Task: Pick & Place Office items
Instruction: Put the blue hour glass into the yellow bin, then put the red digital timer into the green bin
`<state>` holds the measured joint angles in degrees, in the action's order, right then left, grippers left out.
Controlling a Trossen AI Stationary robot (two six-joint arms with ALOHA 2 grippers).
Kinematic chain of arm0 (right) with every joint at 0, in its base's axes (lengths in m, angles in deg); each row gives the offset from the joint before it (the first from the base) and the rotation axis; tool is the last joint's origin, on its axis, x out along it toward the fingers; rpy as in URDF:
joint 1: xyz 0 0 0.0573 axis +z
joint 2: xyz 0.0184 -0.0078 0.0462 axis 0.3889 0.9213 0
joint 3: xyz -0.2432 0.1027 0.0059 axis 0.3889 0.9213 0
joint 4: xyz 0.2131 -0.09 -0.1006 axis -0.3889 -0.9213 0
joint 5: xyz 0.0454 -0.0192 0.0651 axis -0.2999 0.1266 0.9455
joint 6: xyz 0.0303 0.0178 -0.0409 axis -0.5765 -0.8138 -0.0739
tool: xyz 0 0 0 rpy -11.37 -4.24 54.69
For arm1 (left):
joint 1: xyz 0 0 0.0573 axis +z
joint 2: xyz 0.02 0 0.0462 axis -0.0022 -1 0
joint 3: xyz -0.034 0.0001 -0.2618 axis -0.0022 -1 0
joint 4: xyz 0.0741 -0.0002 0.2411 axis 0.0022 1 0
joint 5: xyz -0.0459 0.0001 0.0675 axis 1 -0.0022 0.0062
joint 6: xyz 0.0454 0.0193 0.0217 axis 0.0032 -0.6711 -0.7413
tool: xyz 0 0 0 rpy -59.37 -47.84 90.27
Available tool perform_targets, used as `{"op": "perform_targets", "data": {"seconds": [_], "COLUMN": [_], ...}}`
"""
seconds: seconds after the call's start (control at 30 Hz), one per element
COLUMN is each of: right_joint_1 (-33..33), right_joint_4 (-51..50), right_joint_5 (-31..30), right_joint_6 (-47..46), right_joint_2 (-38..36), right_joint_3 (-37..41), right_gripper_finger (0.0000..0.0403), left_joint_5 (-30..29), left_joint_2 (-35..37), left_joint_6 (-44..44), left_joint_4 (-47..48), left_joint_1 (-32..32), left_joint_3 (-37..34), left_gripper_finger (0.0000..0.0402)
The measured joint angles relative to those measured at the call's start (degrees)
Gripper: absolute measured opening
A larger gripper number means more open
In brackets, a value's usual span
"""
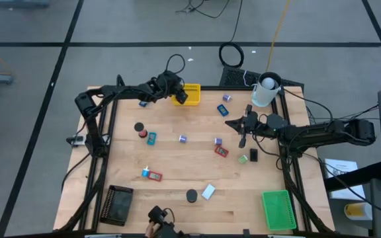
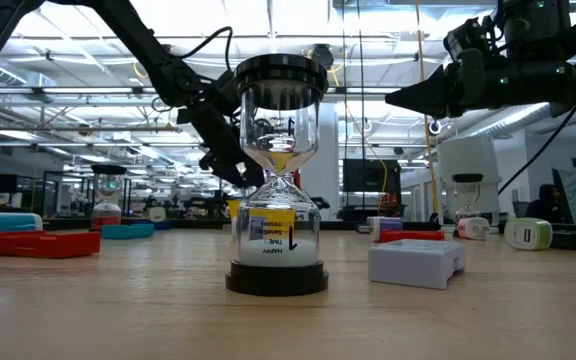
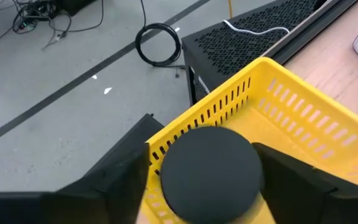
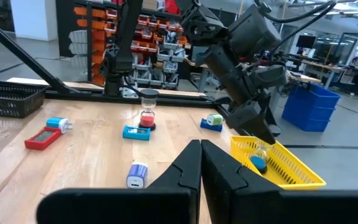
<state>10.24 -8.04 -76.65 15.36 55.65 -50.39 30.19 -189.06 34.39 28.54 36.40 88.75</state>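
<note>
Over the yellow tray (image 3: 303, 106) at the counter's far edge, a black round cap (image 3: 210, 171) is seen between the left hand's (image 3: 207, 180) spread fingers only from its wrist, while the right hand (image 4: 201, 168) is shut, empty.

Left gripper (image 1: 179, 94) hangs over the yellow tray (image 1: 192, 93), jaws spread; right gripper (image 1: 230, 123) waits nearby, jaws closed.
</note>
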Motion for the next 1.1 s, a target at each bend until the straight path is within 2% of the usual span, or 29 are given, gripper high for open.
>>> {"op": "perform_targets", "data": {"seconds": [0.17,0.6,0.97,1.1], "right_joint_1": [0.00,0.00,0.00,0.00], "right_joint_4": [0.02,0.34,0.35,0.35], "right_joint_5": [0.00,-0.04,-0.11,-0.11], "right_joint_6": [-0.02,0.05,-0.01,0.07], "right_joint_2": [0.00,-0.02,-0.02,-0.02], "right_joint_3": [-0.01,0.00,0.00,0.00], "right_gripper_finger": [0.0004,0.0004,0.0004,0.0004], "left_joint_5": [-0.02,-1.21,-1.44,-2.06], "left_joint_2": [-0.02,2.68,3.41,4.83], "left_joint_6": [0.08,-3.00,-3.89,-5.85], "left_joint_4": [0.62,0.68,1.12,1.93], "left_joint_1": [0.00,-0.29,-0.29,-0.31], "left_joint_3": [0.00,0.66,0.64,0.59], "left_gripper_finger": [0.0326,0.0285,0.0305,0.0301]}}
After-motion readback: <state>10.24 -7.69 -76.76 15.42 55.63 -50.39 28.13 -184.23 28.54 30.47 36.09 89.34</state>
